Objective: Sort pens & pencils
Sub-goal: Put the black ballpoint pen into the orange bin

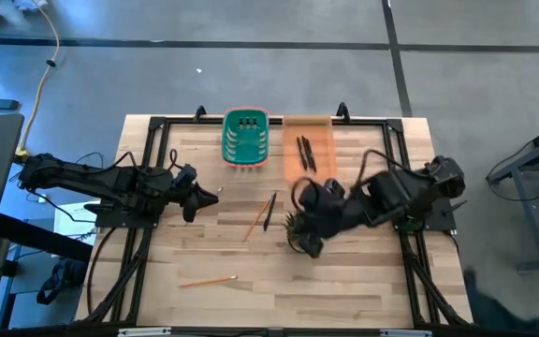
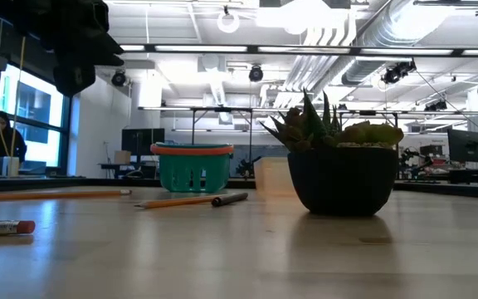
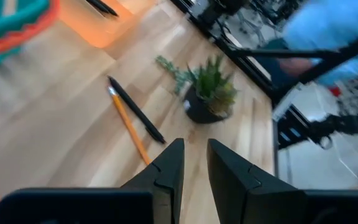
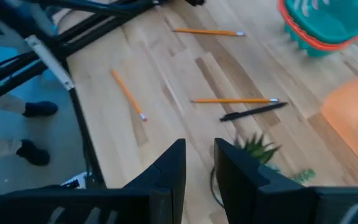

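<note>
**Pens and pencils part sorted, both arms hanging above the counter**

Nearest the low camera, a pencil (image 2: 3, 227) with a pink eraser lies at the front of the wooden counter (image 1: 344, 290); from above it shows alone near the front edge (image 1: 208, 280). Farther in, near the middle of the counter, a second pencil (image 1: 254, 222) and a black pen (image 1: 269, 212) lie side by side, their far ends close together; the left wrist view shows the same pair, pencil (image 3: 129, 126) and pen (image 3: 135, 109), just beside each other. The right wrist view shows two more pencils (image 4: 208, 32) on the boards beyond that pair.

A small potted plant (image 2: 338, 166) in a dark bowl stands to the right of the pair. The right gripper (image 4: 199, 163) hangs high above it, empty, its jaws a narrow slit apart and pinching nothing. The left gripper (image 3: 194, 163) hovers over the counter's left side, well apart from the sticks, also empty, jaws a narrow gap apart.

At the far edge stand a teal basket (image 1: 246, 139) with an orange rim and, to its right, an orange tray (image 1: 294, 167). Two or more pens (image 1: 305, 153) lie in the tray. The basket looks empty.
</note>
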Controlling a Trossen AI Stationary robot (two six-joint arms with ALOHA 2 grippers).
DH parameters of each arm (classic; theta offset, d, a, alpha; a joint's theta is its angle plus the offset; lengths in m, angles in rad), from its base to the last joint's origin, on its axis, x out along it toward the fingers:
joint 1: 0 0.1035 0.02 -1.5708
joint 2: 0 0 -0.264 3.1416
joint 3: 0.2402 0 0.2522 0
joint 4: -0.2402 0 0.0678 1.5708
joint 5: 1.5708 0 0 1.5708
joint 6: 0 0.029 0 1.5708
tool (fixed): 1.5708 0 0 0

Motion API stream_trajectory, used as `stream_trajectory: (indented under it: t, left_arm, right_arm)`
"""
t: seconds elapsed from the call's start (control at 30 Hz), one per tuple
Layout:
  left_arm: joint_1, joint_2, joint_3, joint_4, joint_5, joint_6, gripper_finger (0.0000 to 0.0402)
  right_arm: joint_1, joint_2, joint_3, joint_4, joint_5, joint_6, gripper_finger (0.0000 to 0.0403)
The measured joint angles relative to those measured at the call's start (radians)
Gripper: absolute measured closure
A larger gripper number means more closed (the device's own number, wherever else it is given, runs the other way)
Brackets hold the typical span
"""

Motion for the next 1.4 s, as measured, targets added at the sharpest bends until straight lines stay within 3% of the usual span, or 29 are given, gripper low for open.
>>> stream_trajectory:
  t: [0.37,0.97,1.2,1.4]
  left_arm:
    - [0.000,0.000,0.000,0.029,0.167,0.001,0.0344]
    - [0.000,0.000,0.000,0.029,0.178,0.068,0.0344]
    - [0.000,0.000,0.000,0.027,0.275,0.087,0.0344]
    - [0.000,0.003,0.000,0.001,0.316,0.087,0.0344]
  right_arm:
    - [0.148,0.000,0.000,0.153,0.126,-0.152,0.0328]
    - [0.206,0.127,-0.003,0.231,0.247,-0.279,0.0328]
    - [0.243,0.182,-0.003,0.233,0.360,-0.236,0.0328]
    - [0.309,0.206,-0.003,0.241,0.574,-0.166,0.0328]
